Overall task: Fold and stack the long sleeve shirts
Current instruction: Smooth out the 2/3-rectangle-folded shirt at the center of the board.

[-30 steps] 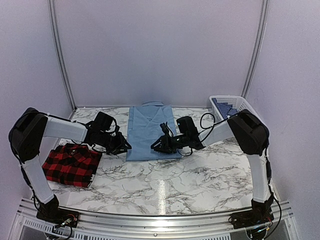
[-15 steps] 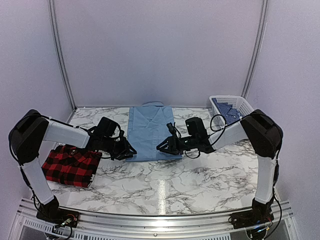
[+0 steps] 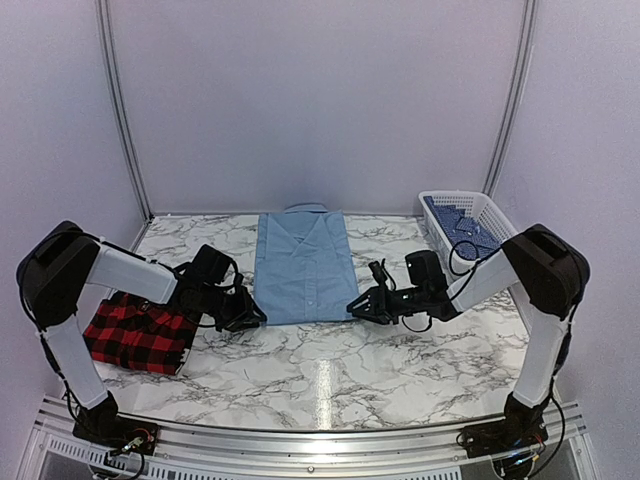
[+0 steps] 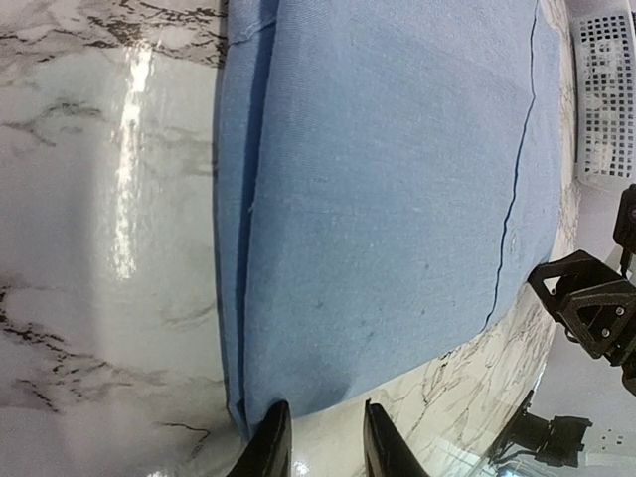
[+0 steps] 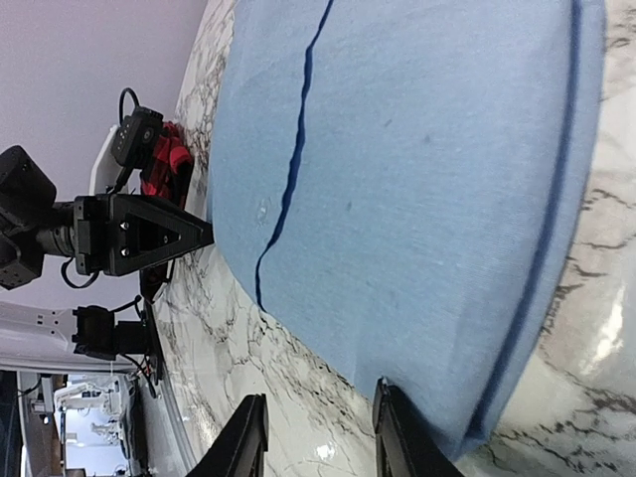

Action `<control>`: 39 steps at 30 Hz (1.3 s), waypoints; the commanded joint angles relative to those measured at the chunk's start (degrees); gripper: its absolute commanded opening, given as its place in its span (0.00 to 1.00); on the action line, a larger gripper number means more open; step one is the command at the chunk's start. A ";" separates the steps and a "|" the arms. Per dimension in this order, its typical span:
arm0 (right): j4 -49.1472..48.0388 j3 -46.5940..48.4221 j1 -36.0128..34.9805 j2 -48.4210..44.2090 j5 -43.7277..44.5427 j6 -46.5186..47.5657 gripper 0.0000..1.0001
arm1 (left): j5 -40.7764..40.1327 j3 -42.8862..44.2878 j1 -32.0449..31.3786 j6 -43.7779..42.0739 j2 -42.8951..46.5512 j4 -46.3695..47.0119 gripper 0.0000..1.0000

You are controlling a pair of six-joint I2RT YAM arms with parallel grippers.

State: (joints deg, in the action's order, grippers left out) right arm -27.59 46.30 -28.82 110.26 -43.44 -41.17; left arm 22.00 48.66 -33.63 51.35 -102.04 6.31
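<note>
The light blue long sleeve shirt [image 3: 300,265] lies folded flat in the middle of the table, collar at the far end. The red-and-black plaid shirt [image 3: 140,330] lies folded at the near left, partly under the left arm. My left gripper [image 3: 254,315] is low at the blue shirt's near left corner, open, with one finger [image 4: 268,442] against the hem [image 4: 328,397] and nothing gripped. My right gripper [image 3: 356,306] sits low at the near right corner, open over bare marble, its finger [image 5: 397,427] beside the shirt's edge [image 5: 497,397].
A white plastic basket [image 3: 480,205] with blue patterned cloth inside stands at the back right. The marble table [image 3: 330,370] stretches in front of the shirts. White walls close in the back and both sides.
My right gripper has slid right, off the blue shirt's near hem to its right corner. The left gripper has drawn slightly nearer along the left corner. The shirt lies flat.
</note>
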 commanded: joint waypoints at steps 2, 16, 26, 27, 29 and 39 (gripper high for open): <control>1.89 -1.81 1.74 -3.99 0.67 1.66 0.34 | -1.01 -0.82 0.85 -1.43 4.17 -3.63 0.27; 10.95 -3.34 2.63 -7.49 8.58 5.95 0.32 | -5.10 -2.56 2.41 -4.01 6.84 -9.47 0.30; 11.12 -2.95 2.50 -11.73 10.08 3.87 0.26 | -5.06 -2.41 2.51 -4.19 5.91 -9.75 0.30; 11.57 -2.65 2.46 -11.69 10.19 3.97 0.26 | -5.04 -2.50 2.51 -4.25 5.70 -9.89 0.30; 12.34 -2.21 2.41 -11.14 10.43 4.49 0.27 | -5.04 -2.49 2.51 -4.39 5.52 -9.91 0.31; 13.60 1.49 0.07 -8.81 11.44 5.40 0.21 | -4.85 -1.79 2.34 -4.85 4.14 -9.91 0.34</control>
State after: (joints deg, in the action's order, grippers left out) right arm -15.16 44.27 -27.35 101.56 -33.39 -36.45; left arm 17.52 46.13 -31.33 47.33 -96.40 -1.74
